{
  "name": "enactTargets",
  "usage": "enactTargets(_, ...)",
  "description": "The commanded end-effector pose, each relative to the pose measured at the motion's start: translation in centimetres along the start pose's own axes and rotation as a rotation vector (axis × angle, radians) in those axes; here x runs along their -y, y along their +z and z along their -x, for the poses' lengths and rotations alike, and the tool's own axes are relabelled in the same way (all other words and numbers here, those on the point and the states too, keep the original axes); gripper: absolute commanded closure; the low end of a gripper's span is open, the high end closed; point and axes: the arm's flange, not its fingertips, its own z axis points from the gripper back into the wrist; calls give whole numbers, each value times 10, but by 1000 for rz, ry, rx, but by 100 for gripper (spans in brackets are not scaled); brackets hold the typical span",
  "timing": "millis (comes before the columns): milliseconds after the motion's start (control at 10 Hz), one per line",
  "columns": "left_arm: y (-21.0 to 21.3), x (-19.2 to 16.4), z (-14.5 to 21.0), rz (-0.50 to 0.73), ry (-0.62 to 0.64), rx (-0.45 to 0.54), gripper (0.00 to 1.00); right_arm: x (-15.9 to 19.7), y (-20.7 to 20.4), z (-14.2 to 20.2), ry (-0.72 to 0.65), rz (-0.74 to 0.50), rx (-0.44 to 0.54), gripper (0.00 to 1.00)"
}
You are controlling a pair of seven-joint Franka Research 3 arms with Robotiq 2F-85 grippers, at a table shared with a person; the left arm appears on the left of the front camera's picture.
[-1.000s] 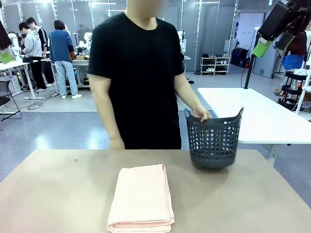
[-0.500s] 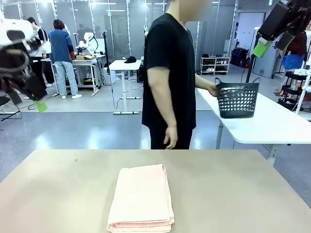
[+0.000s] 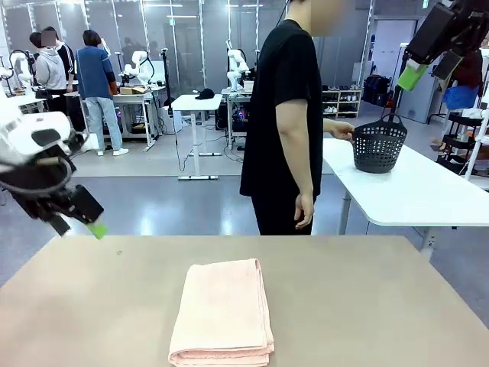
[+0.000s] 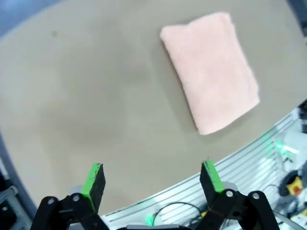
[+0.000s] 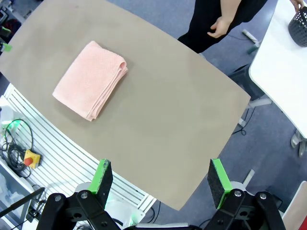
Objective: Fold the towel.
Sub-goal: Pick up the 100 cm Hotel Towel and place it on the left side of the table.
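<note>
- Now, at far left in the front view, the left gripper [image 3: 80, 222] hangs above the table's [image 3: 92, 306] left edge, tilted down toward the tabletop; in its wrist view its jaws are spread wide with bare table between the fingers [image 4: 94, 179], holding nothing.
- The towel [image 3: 223, 311] lies folded into a neat, layered rectangle on the table, a little left of centre, at the near edge, its thick fold facing the robot.
- It is well apart from both grippers.
- A person [image 3: 289, 122] in a black shirt stands side-on behind the table, one hand [image 3: 305, 210] hanging loose, the other at a dark basket [image 3: 378, 144].
- The basket sits on a white table [image 3: 428, 191] to the right.
- At upper right, the right gripper [image 3: 424, 69] is raised high; its wrist view shows the jaws fully apart and empty, fingers [image 5: 218, 179] over the table far below.
</note>
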Motion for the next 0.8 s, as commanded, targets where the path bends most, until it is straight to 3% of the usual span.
enactTargets(0,-36,-6,4,102,31,43,0,2,2,-1,1,7,3,0)
enactTargets(700,-156,-15,28,365,93,68,0,2,2,-1,1,7,3,0)
